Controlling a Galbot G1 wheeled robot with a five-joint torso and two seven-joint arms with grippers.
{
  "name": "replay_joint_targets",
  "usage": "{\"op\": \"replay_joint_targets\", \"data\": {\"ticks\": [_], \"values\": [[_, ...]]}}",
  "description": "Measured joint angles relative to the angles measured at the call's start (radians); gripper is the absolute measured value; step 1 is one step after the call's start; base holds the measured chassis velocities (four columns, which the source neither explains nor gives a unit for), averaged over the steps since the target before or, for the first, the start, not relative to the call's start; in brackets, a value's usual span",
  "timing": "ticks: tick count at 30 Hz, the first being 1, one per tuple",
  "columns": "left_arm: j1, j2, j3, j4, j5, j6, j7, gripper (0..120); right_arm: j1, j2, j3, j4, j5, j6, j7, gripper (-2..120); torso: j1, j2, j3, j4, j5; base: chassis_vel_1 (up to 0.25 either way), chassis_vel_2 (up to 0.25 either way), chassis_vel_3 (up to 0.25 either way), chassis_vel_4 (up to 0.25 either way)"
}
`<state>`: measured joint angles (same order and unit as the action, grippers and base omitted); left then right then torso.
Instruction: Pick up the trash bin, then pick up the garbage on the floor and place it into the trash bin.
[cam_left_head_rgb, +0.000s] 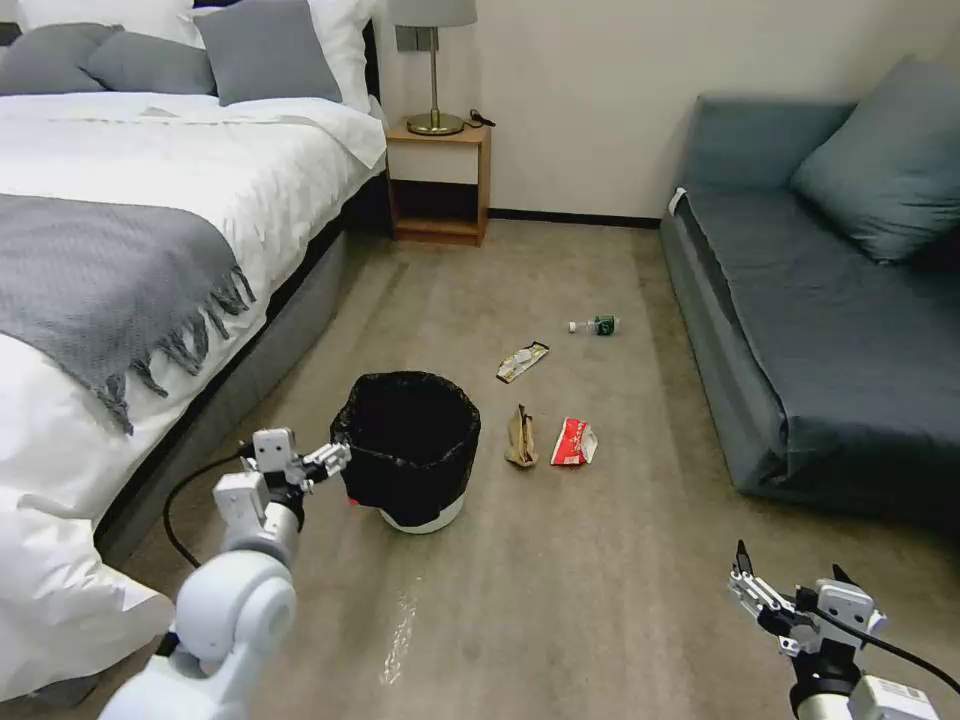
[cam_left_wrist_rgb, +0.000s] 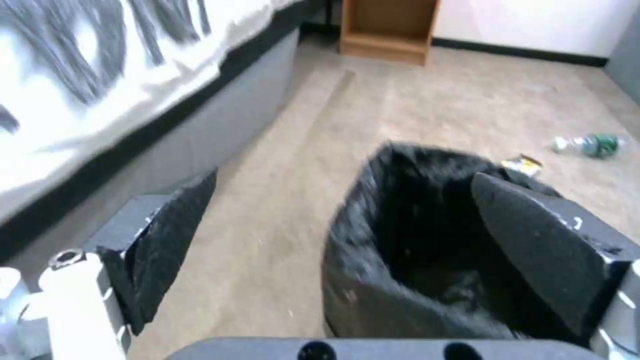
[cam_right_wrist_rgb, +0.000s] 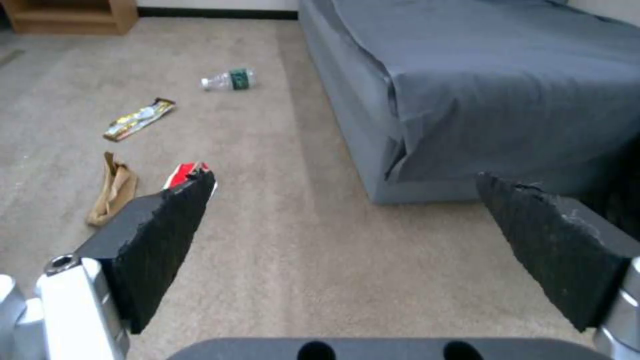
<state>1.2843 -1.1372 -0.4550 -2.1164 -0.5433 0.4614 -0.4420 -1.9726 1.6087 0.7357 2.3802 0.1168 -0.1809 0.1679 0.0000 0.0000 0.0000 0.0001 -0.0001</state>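
A hotel-style bedroom, its flat beige-brown carpeted floor (cam_left_head_rgb: 560, 560) running between a white-sheeted bed with a grey fringed throw (cam_left_head_rgb: 120, 260) and a slate-blue fabric sofa (cam_left_head_rgb: 800, 330). The small round white trash bin lined with a crinkled black plastic bag (cam_left_head_rgb: 412, 445) stands on the carpet near the bed's foot, not yet lifted. The left gripper (cam_left_head_rgb: 335, 458) reaches toward the bin's near rim, its padded fingers (cam_left_wrist_rgb: 533, 240) spread wide; in the blurred left wrist view one pad appears to sit over the bin's mouth and the other outside the wall, though contact cannot be confirmed. The right gripper (cam_left_head_rgb: 790, 585) hangs low over bare carpet, well apart from the litter, jaws likewise released.

Beyond the bin lies the garbage: a crumpled brown paper bag (cam_left_head_rgb: 520, 438), a red-and-white packet (cam_left_head_rgb: 574, 442) just beside it, a yellow-black snack wrapper (cam_left_head_rgb: 522, 361) and, farthest off, a small clear bottle with a green label (cam_left_head_rgb: 596, 325).

The first step, taking up the bin, looks to be in hand. The next move likely calls for closing the pads squarely on the rim without merely pinching the slack liner.
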Motion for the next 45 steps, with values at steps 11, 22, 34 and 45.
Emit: {"op": "replay_joint_targets", "data": {"ticks": [11, 22, 34, 45], "values": [[-0.126, 0.022, -0.007, 0.025, -0.027, 0.052, -0.009, 98, 0.0, 0.0, 0.0, -0.004, 0.0, 0.002, 0.0, 100, 0.0, 0.0, 0.0, 0.0, 0.0, 0.0, 0.0, 0.0, 0.0], [-0.409, 0.027, 0.084, 0.252, -0.091, 0.106, -0.037, 98, 0.005, -0.001, -0.018, -0.046, -0.026, 0.023, -0.001, 100, 0.0, 0.0, 0.0, -0.0001, 0.0001, 0.0, 0.0, 0.0, 0.0], [-0.47, -0.013, 0.141, 0.404, -0.21, 0.161, -0.064, 98, 0.022, -0.001, -0.019, -0.072, -0.034, 0.026, 0.0, 100, 0.0, 0.0, 0.0, -0.0001, 0.0002, 0.0, 0.0, 0.0, 0.0], [-0.479, -0.044, 0.163, 0.477, -0.267, 0.211, -0.102, 98, 0.021, -0.001, -0.018, -0.074, -0.039, 0.027, 0.001, 100, 0.0, 0.0, 0.0, -0.0001, 0.0001, 0.0, 0.0, 0.0, 0.0]]}}
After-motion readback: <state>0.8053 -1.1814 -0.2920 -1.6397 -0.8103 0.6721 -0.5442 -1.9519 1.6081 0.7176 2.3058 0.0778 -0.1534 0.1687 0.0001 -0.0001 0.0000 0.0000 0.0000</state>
